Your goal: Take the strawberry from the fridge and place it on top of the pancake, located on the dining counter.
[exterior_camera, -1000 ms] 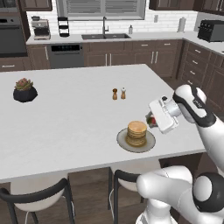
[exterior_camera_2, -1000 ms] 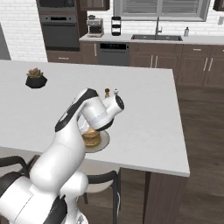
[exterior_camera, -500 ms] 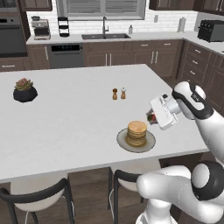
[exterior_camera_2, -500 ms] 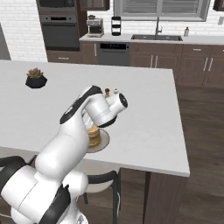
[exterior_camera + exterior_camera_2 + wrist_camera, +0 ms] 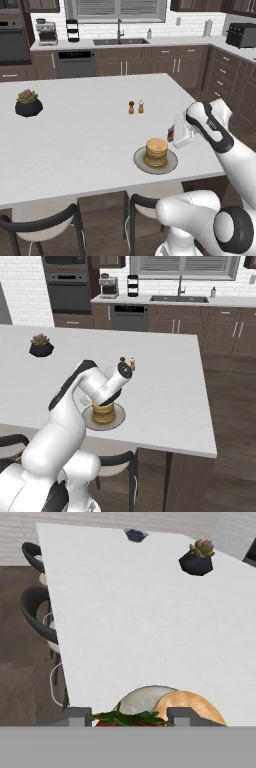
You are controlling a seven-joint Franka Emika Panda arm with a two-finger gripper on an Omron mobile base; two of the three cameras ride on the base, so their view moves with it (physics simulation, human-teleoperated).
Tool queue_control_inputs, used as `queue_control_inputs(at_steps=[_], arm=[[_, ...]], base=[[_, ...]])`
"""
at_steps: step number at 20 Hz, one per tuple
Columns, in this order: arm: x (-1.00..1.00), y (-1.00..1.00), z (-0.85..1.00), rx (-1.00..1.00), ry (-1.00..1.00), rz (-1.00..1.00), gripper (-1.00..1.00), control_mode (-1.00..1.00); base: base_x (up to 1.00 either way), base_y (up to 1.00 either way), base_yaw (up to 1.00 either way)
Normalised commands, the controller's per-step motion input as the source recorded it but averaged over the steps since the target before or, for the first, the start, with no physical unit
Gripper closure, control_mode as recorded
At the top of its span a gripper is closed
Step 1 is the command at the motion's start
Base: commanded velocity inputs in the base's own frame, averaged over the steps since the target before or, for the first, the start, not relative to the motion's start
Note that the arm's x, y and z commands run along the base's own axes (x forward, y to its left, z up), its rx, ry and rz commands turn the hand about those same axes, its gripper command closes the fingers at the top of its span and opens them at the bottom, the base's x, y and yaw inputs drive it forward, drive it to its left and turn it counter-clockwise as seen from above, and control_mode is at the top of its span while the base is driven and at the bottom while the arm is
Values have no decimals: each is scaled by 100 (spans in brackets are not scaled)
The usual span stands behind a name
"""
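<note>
Mostly cut off at the frame edge, the strawberry [image 5: 129,719] sits gripped in the tool [image 5: 129,716] beside the pancake [image 5: 192,706].

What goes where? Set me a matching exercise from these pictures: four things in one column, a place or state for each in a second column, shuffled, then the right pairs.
Things:
1. strawberry
2. pancake
3. potted succulent
4. salt and pepper shakers

Places or states:
A. near the far left edge of the dining counter, in a black pot
B. stacked on a round grey plate by the counter's near edge
C. between the fingertips of the gripper, green leaves showing
D. side by side near the middle of the counter

Pairs: 1-C, 2-B, 3-A, 4-D
</note>
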Motion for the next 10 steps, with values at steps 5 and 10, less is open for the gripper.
queue_control_inputs(at_steps=[5,10], arm=[[18,0,-8,-1,6,-1,100,-100],[1,3,1,0,4,-16,100,-100]], base=[[0,0,0],[0,0,0]])
